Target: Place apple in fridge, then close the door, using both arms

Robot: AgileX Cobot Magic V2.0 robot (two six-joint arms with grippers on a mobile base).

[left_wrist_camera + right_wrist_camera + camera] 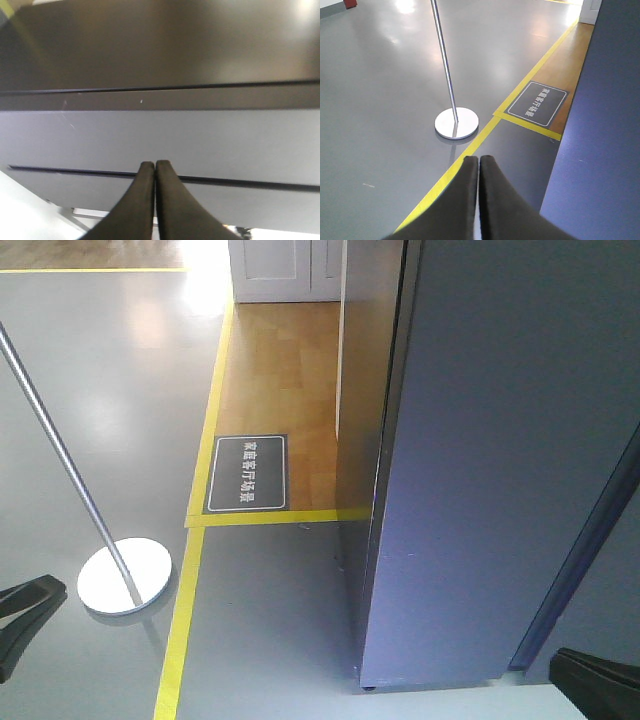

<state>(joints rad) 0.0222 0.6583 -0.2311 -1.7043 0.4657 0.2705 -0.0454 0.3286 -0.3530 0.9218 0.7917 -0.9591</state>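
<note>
Both grippers, left (155, 170) and right (479, 165), are clenched empty beside the fridge (500, 470), whose dark outer faces alone show. The apple is nowhere in view. Judging by this, the door step is at hand or finished; the next move needs confirming closure. A floor sign (246, 473) bears unreadable Chinese characters.

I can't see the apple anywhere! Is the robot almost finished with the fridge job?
It looks close to finished. No apple shows in any view, and only the fridge's dark grey-blue outside is visible, none of its white inside, so the door seems closed or nearly so. Whether the apple is inside cannot be seen. The left gripper and right gripper are both shut and hold nothing. Little seems left beyond pulling back.
</note>
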